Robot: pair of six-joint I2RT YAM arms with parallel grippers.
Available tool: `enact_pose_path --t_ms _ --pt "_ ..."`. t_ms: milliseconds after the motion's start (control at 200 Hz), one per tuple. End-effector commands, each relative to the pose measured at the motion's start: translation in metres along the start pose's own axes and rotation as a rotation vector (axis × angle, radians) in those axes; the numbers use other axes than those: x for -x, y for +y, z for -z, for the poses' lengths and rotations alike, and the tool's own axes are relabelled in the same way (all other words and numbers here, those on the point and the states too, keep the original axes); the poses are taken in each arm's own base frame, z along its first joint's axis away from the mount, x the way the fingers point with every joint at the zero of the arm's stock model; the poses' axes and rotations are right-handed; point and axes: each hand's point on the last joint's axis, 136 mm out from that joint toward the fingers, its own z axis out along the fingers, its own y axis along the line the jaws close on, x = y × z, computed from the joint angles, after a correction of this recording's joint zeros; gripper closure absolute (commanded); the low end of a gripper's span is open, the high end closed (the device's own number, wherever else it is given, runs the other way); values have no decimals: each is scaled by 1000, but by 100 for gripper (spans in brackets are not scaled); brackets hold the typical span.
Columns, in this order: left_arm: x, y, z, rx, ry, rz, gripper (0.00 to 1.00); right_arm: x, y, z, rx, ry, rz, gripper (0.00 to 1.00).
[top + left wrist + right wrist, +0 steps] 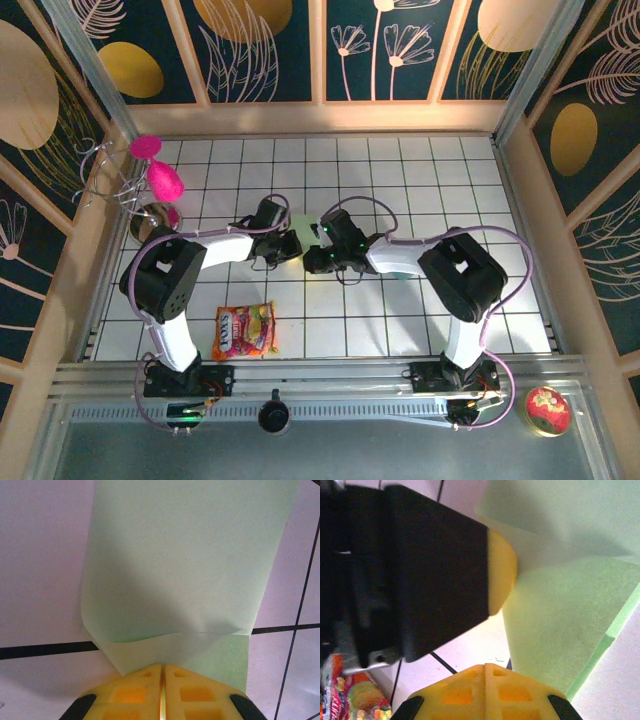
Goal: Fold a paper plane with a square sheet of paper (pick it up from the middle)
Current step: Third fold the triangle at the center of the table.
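Sheet of paper [185, 565] at table centre, folded over. Long axis runs 6 to 12 o'clock from left gripper [162, 672], which is clenched on its near edge. Right gripper [485, 672] clenched beside the sheet, grasp unclear. Candy bag [243, 331] at 7 o'clock.

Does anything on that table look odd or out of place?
The mint-green paper isn't flat: it buckles where the left gripper pinches its edge. A bright sweets packet near the left arm's base looks unrelated to folding.

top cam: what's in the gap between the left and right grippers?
The square sheet of paper: in the top view its pale green shows between the left gripper and the right gripper, with nothing else there.
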Motion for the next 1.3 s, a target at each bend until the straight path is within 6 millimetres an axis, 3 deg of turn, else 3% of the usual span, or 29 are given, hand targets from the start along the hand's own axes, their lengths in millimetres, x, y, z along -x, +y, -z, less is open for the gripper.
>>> enact_pose_path --t_ms 0,325,340,380,756,906,1141,1296 --pt "-3 0 -1 4 15 -2 90 5 3 -6 9 8 -15 95" --pt "6 -9 8 -18 -13 -40 87 -7 -14 -14 -38 42 -40 97" --pt "14 -18 10 -35 -30 -48 87 -8 -15 -14 -39 43 -41 97" --pt "17 -20 10 -38 -33 -55 86 -9 -16 -14 -43 47 -43 97" --pt "15 -7 -5 -27 6 -45 86 -21 -28 -17 -64 73 -66 97" --pt "12 0 -10 -3 17 -41 88 -16 -22 -14 -45 59 -61 97" --pt "10 9 -14 32 23 -43 89 18 16 -1 76 -30 -43 96" --pt "10 9 -13 36 24 -46 90 31 8 -8 41 -62 -62 97"
